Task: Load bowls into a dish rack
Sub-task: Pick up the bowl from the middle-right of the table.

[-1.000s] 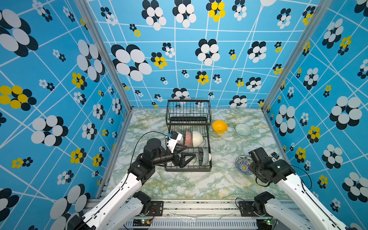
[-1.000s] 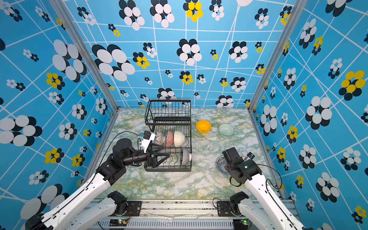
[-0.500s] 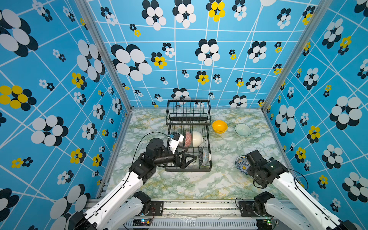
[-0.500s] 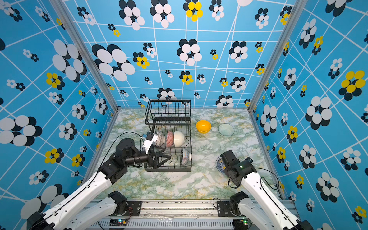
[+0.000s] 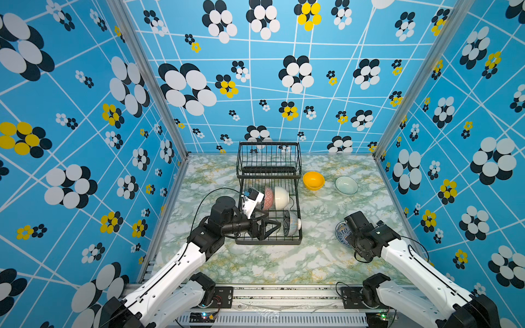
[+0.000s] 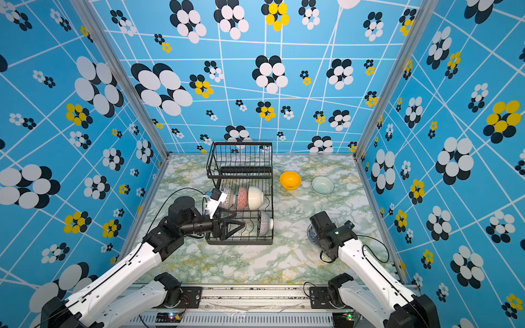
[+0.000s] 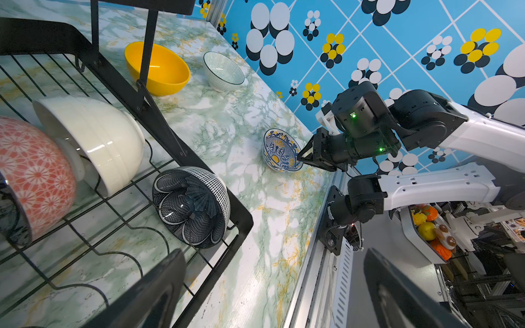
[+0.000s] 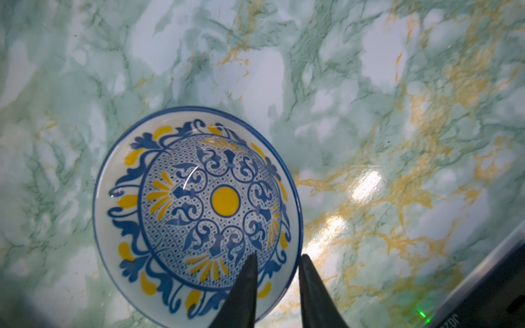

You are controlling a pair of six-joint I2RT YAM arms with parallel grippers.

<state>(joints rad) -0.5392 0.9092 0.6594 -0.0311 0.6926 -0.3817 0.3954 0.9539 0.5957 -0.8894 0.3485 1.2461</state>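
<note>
The right tool [image 8: 278, 257] is down at the blue-yellow bowl [image 8: 199, 215]. Its two dark fingers [image 8: 244, 292] are narrowly apart and straddle the rim, one over the painted inside and the other just outside the edge. Whether they actually pinch the wall cannot be told. The bowl sits upright on the marbled table [image 8: 397, 85], directly under and ahead of this tool. In both top views only a sliver of it [image 5: 340, 234] [image 6: 311, 235] shows past the wrist.

The left tool [image 7: 272, 269] is spread wide and holds nothing. It hangs over the front row of the lower tray of the dish rack [image 5: 270, 242]. Just ahead of its fingertips, not touching them, the black-and-white bowl [image 7: 190, 207] stands on edge among the wavy wires at the tray's corner. To that tool's side, in the row behind, the cream-white bowl [image 7: 93, 142] and the pink-red bowl [image 7: 34, 176] lean on edge, close against each other. In a top view a further patterned bowl [image 6: 228, 198] shows beside the pink-red one, half hidden by the wrist camera [image 6: 216, 200].

Farther off, past the rack's side wall, the yellow bowl [image 7: 159, 71] and a pale clear bowl [image 7: 224, 71] sit upright on the table, near each other but apart. Farthest from both tools, the rack's raised basket [image 5: 268, 159] stands by the back wall.
</note>
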